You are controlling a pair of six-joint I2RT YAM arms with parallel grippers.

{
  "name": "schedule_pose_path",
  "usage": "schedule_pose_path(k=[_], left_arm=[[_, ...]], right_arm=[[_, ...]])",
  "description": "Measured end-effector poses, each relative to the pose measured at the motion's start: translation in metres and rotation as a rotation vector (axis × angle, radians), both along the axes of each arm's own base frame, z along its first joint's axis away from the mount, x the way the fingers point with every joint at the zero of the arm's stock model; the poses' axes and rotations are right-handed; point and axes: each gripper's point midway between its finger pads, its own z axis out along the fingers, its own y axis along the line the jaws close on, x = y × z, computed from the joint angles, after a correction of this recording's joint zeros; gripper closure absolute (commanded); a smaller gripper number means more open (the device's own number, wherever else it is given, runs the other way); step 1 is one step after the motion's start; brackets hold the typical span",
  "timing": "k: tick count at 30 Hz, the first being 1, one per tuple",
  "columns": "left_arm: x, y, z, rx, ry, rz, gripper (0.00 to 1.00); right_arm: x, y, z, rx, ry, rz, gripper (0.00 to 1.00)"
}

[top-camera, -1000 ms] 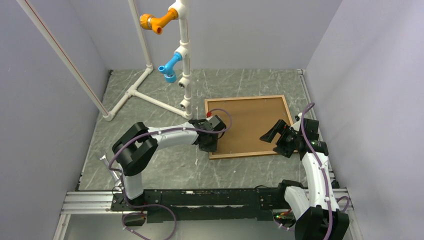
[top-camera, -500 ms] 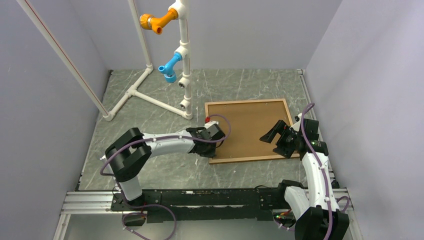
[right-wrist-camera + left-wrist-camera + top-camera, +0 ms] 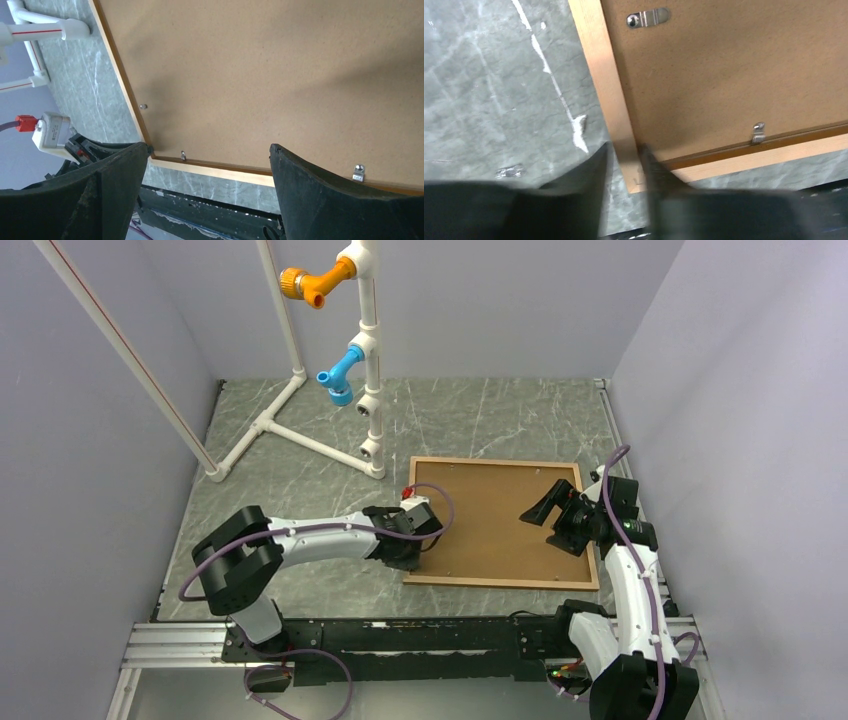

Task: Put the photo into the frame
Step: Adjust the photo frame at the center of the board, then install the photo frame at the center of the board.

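The frame (image 3: 495,461) lies back up on the table, its light wood rail around a brown backing board (image 3: 500,525) held by small metal clips (image 3: 646,19). My left gripper (image 3: 412,548) is shut on the frame's left rail (image 3: 596,65) near its near-left corner, one finger (image 3: 584,180) outside the rail and the other on the board side. My right gripper (image 3: 540,528) hangs open above the board's right part, nothing between its fingers (image 3: 310,195). The photo is not in view.
A white pipe stand (image 3: 368,390) with an orange fitting (image 3: 312,282) and a blue fitting (image 3: 340,375) rises at the back left, its feet left of the frame. Grey walls close three sides. The metal base rail (image 3: 400,640) runs along the near edge.
My left gripper closed on the frame's rail and dragged the frame toward the near edge, swinging it slightly. The right arm has stayed still.
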Motion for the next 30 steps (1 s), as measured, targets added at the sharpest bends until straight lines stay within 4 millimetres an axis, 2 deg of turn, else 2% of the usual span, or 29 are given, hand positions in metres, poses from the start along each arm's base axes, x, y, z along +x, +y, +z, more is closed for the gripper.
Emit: schedule_pose_path(k=[1, 3, 6, 11, 17, 25, 30], left_arm=[[-0.001, 0.002, 0.0, 0.007, 0.002, 0.0, 0.35], [-0.004, 0.009, 0.0, 0.036, 0.008, -0.009, 0.19], [-0.007, 0.015, 0.006, 0.049, 0.008, -0.013, 0.12], [-0.003, 0.011, 0.024, -0.002, -0.017, -0.012, 0.15], [0.015, 0.004, 0.035, -0.057, -0.02, 0.029, 0.23], [0.043, 0.0, 0.021, -0.037, 0.002, 0.087, 0.28], [0.054, -0.008, 0.011, -0.015, 0.01, 0.093, 0.32]], right_arm=[[0.001, 0.0, 0.001, 0.0, -0.002, 0.0, 0.06], [0.001, 0.0, 0.002, -0.002, -0.005, 0.0, 0.06], [0.002, -0.001, 0.002, -0.004, -0.005, 0.0, 0.06], [0.003, -0.001, 0.004, -0.008, -0.009, 0.003, 0.06], [0.003, -0.001, 0.004, -0.008, -0.009, 0.004, 0.06], [0.003, -0.001, 0.003, -0.008, -0.007, 0.004, 0.06], [0.003, -0.001, 0.003, -0.007, -0.007, 0.004, 0.06]])
